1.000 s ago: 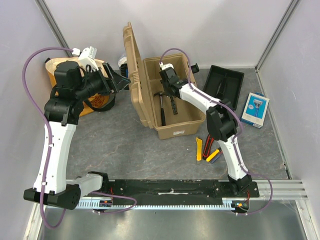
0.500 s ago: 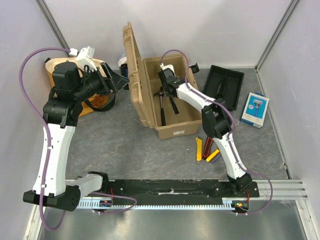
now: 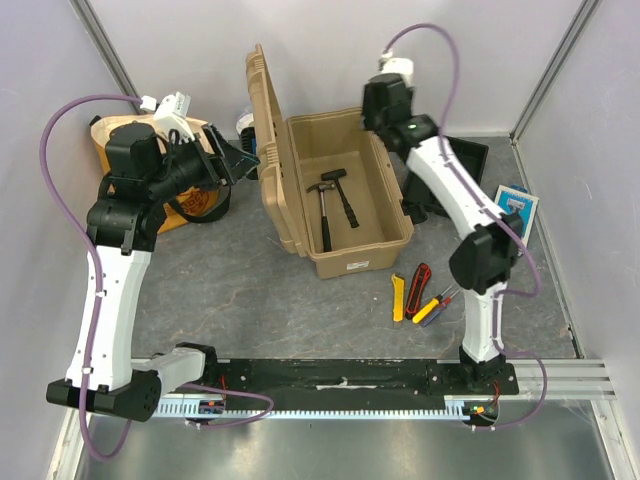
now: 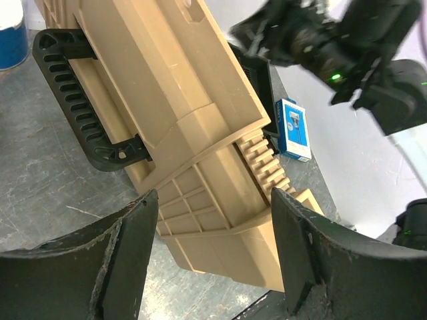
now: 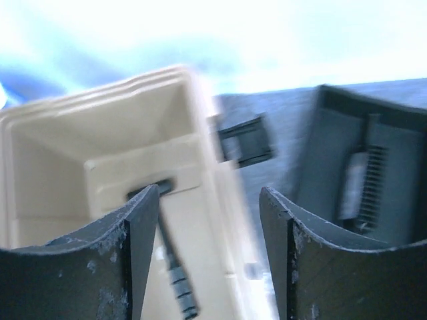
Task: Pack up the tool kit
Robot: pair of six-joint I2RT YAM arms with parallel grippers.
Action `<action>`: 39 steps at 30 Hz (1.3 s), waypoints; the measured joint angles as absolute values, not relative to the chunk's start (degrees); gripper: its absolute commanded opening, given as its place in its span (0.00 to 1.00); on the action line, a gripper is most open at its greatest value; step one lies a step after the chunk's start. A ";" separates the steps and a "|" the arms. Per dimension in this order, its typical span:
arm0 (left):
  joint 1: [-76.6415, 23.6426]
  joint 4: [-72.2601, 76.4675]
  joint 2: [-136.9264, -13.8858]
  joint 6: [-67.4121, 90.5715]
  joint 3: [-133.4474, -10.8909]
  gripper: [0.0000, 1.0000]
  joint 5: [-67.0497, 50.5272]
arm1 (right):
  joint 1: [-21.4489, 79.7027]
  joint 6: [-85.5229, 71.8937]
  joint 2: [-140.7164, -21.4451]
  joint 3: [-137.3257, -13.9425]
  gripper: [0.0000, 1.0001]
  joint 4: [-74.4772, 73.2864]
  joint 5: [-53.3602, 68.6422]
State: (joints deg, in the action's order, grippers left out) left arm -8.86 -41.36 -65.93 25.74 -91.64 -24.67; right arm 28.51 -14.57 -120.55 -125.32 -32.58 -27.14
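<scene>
The tan toolbox (image 3: 350,250) stands open in the middle of the table, its lid (image 3: 262,130) upright on the left. Two small hammers (image 3: 335,205) lie on its floor. My right gripper (image 3: 382,118) hangs open and empty above the box's far right corner. In the right wrist view, its gripper (image 5: 208,200) frames the box's right wall (image 5: 213,200) and one hammer handle (image 5: 173,273). My left gripper (image 3: 238,156) is open just left of the lid. In the left wrist view, its gripper (image 4: 210,207) frames the lid's ribbed outside (image 4: 193,120) and black handle (image 4: 87,113). Red and yellow cutters and screwdrivers (image 3: 417,297) lie right of the box's front.
A black inner tray (image 3: 458,160) sits right of the box, partly behind my right arm. A blue-white packet (image 3: 518,218) lies further right. A yellow cloth bag (image 3: 195,200) rests under my left arm by the left wall. Grey walls close in three sides.
My right gripper opened, left a hammer lying in the box, and rose up and back toward the box's far right corner. The left arm stayed put.
</scene>
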 measured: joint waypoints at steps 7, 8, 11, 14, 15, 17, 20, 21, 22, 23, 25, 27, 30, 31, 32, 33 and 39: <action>-8.86 -40.32 -65.17 25.78 -91.64 0.74 -24.97 | 14.70 -17.54 -112.25 -115.70 0.80 -30.87 -28.27; -8.86 -40.18 -65.08 25.78 -91.64 0.74 -25.08 | 12.71 -18.06 -112.66 -114.28 0.81 -31.00 -28.29; -8.86 -40.14 -65.04 25.87 -91.64 0.74 -25.32 | 9.74 -18.94 -115.57 -113.08 0.82 -32.12 -28.88; -8.86 -40.14 -65.04 25.96 -91.53 0.74 -25.47 | 8.80 -19.84 -120.20 -113.16 0.82 -32.58 -30.09; -8.86 -40.14 -65.04 26.00 -91.53 0.74 -25.47 | 8.75 -20.14 -121.86 -113.49 0.82 -33.04 -30.39; -8.86 -40.14 -65.04 26.13 -91.50 0.74 -25.45 | 8.54 -20.80 -125.93 -114.80 0.80 -33.89 -30.76; -8.86 -40.16 -65.04 26.26 -91.50 0.74 -25.43 | 7.90 -21.28 -131.61 -116.20 0.71 -35.18 -30.72; -8.86 -40.23 -65.04 26.24 -91.50 0.75 -25.47 | 7.62 -21.12 -132.79 -116.79 0.69 -35.42 -30.70; -8.86 -40.29 -65.04 26.15 -91.53 0.75 -25.45 | 7.25 -21.06 -134.02 -117.47 0.68 -35.42 -30.70; -8.86 -40.40 -65.04 26.06 -91.57 0.75 -25.41 | 6.83 -21.10 -134.98 -117.91 0.67 -35.40 -30.68; -8.86 -40.75 -65.06 25.65 -91.85 0.75 -25.12 | 5.96 -21.08 -136.09 -118.02 0.66 -35.66 -30.70; -8.86 -40.86 -65.06 25.36 -92.29 0.75 -24.67 | 5.39 -21.21 -136.51 -118.02 0.64 -35.88 -30.76; -8.86 -40.84 -65.12 24.95 -92.92 0.75 -24.08 | 4.86 -21.41 -136.57 -118.02 0.52 -35.86 -30.94; -8.86 -40.84 -65.19 24.82 -93.06 0.75 -24.05 | 4.80 -21.45 -136.57 -118.02 0.47 -35.86 -30.94; -8.86 -40.84 -65.30 24.71 -93.17 0.75 -24.03 | 4.82 -21.61 -136.57 -117.97 0.44 -35.83 -30.89; -8.86 -40.84 -65.39 24.60 -93.19 0.75 -24.03 | 4.82 -21.78 -136.57 -117.84 0.42 -35.79 -30.83; -8.86 -41.08 -66.61 24.16 -93.45 0.75 -24.03 | 4.86 -22.09 -136.57 -117.56 0.45 -35.57 -30.46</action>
